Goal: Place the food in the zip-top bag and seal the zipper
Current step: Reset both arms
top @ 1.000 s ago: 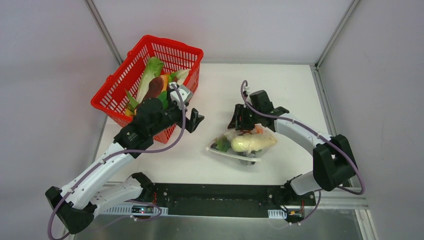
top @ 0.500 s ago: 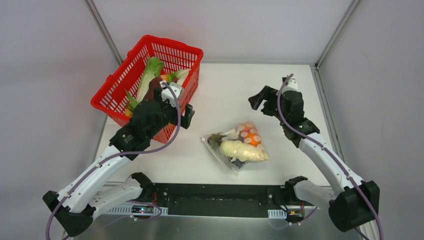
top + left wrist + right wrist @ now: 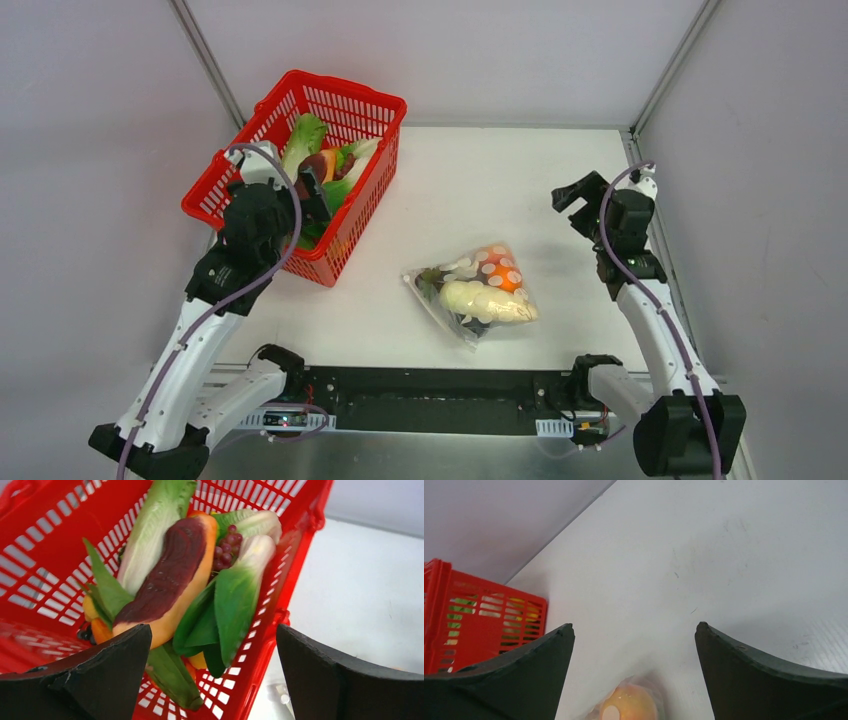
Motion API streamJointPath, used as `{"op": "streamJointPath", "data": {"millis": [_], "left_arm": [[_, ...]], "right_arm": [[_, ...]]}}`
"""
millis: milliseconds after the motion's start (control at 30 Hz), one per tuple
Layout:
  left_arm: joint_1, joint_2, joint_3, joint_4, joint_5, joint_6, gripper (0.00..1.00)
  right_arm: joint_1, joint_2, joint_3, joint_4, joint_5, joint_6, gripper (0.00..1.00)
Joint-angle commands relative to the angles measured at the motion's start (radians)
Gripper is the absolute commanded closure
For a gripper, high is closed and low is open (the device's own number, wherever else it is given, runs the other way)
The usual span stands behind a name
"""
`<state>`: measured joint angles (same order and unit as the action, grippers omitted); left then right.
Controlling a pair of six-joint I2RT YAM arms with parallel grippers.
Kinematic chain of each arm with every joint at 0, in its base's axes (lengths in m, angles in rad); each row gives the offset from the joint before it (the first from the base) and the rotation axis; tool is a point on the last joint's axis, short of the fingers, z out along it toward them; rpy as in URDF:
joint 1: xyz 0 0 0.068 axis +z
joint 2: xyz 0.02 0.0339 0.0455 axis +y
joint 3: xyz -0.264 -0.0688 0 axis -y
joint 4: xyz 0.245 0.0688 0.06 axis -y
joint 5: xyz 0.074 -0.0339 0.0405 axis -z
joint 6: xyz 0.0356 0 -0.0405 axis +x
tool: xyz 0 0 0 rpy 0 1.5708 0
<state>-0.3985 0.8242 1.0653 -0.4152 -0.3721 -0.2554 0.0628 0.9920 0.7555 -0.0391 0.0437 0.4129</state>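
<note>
White bench (image 3: 480,180) between grey walls, seen from above and from both wrists. Bag (image 3: 470,292) lies flat near the middle of the bench, well apart from both arms, with a radish (image 3: 480,297), an orange fruit (image 3: 503,278) and a green leaf (image 3: 435,285) showing through the film. More food is heaped in the red basket (image 3: 340,90) at the back left, among it lettuce (image 3: 150,535), a purple-and-orange piece (image 3: 170,575) and grapes (image 3: 226,547).

Left gripper (image 3: 212,628) hangs over the basket with its jaws spread wide and nothing between them. Right gripper (image 3: 575,195) is also wide open and empty, over bare bench at the right.

Handling, as judged: the bag looks light, limp and glossy, so it is likely to slip and to sag around its shifting load. The best hold is a flat margin or corner free of contents. The zipper cannot be picked out at this scale, nor whether it is closed. The toy pieces appear light and firm, and the long ones suit a grip across the middle.

No brand, label or legible writing is visible; pale spots show around the orange fruit.
</note>
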Motion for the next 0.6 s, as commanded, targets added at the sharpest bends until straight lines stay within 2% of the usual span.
{"op": "streamJointPath", "data": {"millis": [0,233,400,567], "left_arm": [[0.003,-0.040,0.008,-0.038,-0.133,-0.112,0.01],[0.003,0.014,0.037,-0.125,-0.223,-0.204,0.01],[0.003,0.012,0.036,-0.128,-0.249,-0.201,0.01],[0.003,-0.003,0.024,-0.121,-0.253,-0.195,0.01]], "right_arm": [[-0.004,-0.096,-0.042,0.087,-0.168,0.006,0.05],[-0.004,-0.151,-0.072,0.113,-0.224,-0.015,0.00],[-0.004,-0.177,-0.070,0.100,-0.197,-0.039,0.00],[-0.004,-0.224,-0.097,0.125,-0.233,-0.050,0.00]]}}
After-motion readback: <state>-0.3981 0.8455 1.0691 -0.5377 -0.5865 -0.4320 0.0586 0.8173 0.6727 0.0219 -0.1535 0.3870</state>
